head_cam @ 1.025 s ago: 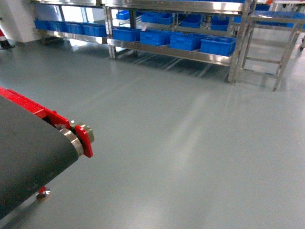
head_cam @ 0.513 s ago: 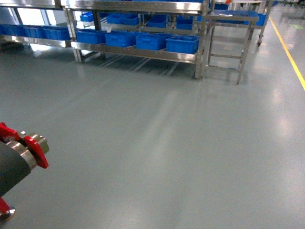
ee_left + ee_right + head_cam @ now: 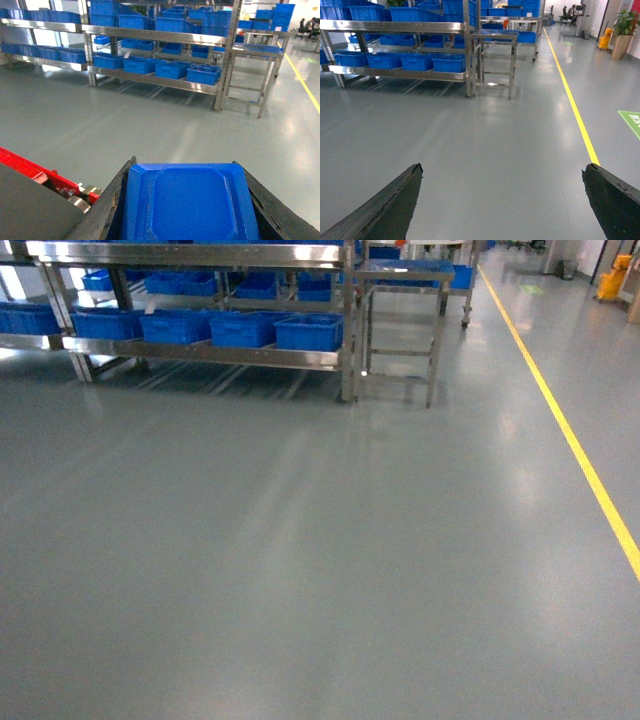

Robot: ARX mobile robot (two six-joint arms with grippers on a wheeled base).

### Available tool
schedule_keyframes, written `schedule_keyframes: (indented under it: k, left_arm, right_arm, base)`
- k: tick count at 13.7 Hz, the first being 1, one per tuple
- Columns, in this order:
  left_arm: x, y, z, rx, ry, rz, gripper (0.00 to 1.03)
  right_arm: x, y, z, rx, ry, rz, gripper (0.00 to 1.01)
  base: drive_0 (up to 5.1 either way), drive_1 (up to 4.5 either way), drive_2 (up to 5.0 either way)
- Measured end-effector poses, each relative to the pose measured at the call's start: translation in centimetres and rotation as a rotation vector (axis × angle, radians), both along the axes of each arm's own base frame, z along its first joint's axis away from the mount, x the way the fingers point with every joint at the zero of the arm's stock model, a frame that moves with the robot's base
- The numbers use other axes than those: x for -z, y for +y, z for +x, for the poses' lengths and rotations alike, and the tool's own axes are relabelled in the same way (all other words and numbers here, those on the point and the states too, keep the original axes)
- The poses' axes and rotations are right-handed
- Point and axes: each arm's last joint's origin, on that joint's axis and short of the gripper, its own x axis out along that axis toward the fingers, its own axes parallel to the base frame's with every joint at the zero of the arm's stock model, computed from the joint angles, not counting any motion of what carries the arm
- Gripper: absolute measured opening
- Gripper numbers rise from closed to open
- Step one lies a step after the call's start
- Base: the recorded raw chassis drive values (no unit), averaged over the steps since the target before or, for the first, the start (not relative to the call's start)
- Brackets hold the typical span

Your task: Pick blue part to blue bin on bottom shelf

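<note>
In the left wrist view, my left gripper (image 3: 184, 164) is shut on the blue part (image 3: 187, 205), a flat bright-blue moulded piece that fills the gap between the two black fingers. My right gripper (image 3: 502, 167) is open over bare grey floor, holding nothing. Neither gripper shows in the head view. Far ahead stands a steel rack whose bottom shelf (image 3: 200, 353) carries a row of several blue bins (image 3: 310, 332). The bottom shelf (image 3: 160, 82) and blue bins (image 3: 204, 74) also appear in the left wrist view. I cannot tell which bin is the task's one.
A small steel table (image 3: 400, 275) stands just right of the rack. A yellow floor line (image 3: 570, 440) runs along the right side. The red-framed conveyor (image 3: 30, 200) with its black belt lies at my lower left. Grey floor stretches between me and the rack.
The head view has swung right. The conveyor has slid out of the left edge, the rack has shifted left in the frame, and the yellow line has come into view.
</note>
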Motion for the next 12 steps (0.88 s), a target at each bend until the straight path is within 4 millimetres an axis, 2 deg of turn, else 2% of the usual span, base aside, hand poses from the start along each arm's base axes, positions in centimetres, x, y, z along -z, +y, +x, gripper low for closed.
schedule_keyframes:
  k: [6, 8, 12]
  left_arm:
    - [0.00, 0.00, 0.00, 0.000, 0.000, 0.000, 0.44]
    - [0.03, -0.03, 0.02, 0.003, 0.002, 0.002, 0.44]
    - [-0.02, 0.01, -0.01, 0.000, -0.002, -0.002, 0.44]
  right_arm:
    - [0.00, 0.00, 0.00, 0.000, 0.000, 0.000, 0.98]
    - [0.00, 0.00, 0.00, 0.001, 0.000, 0.000, 0.98]
    - [0.01, 0.00, 0.00, 0.000, 0.001, 0.000, 0.98]
  base:
    - [-1.6, -1.55, -1.6]
    - [0.0, 0.00, 0.0]
    - [-0.2, 3.79, -4.2]
